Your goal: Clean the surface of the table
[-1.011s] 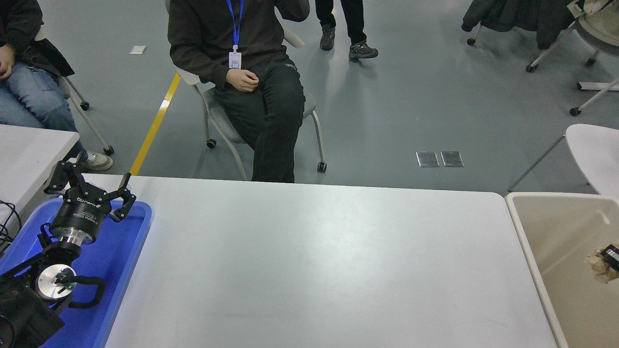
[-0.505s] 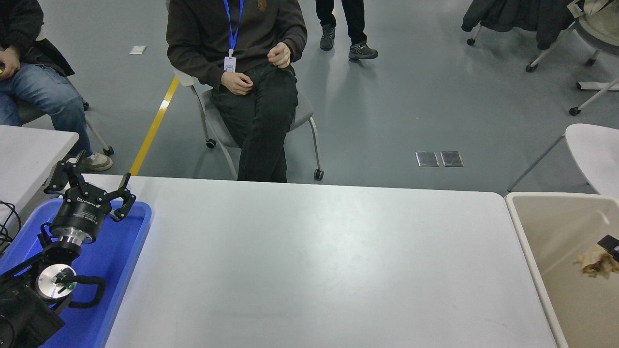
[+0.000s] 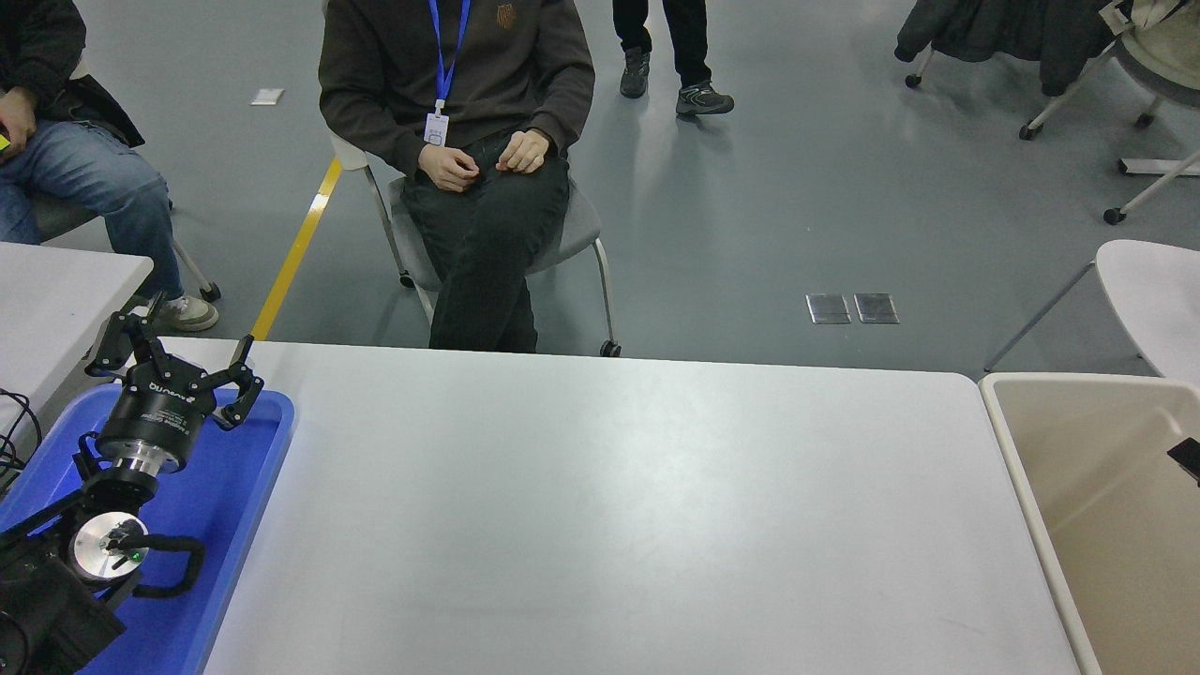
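Observation:
The table surface (image 3: pixel 600 506) is a wide matte white top with nothing lying on it. My left gripper (image 3: pixel 180 337) is parked at the lower left over the blue tray (image 3: pixel 253 469), its fingers spread open and empty. Of my right gripper only a small black tip (image 3: pixel 1187 458) shows at the right edge, above the beige bin (image 3: pixel 1011 441); its fingers are hidden. No scrap shows inside the visible part of the bin.
A person sits on a chair (image 3: pixel 562 225) just beyond the far edge of the table. A second person sits at the top left. A smaller white table (image 3: pixel 56 291) stands at the left, and another white table (image 3: pixel 1153 291) at the right.
The crumpled beige scrap near my right gripper over the bin has dropped out of view. The right gripper has drawn back toward the right edge. The seated person shifted hands and legs.

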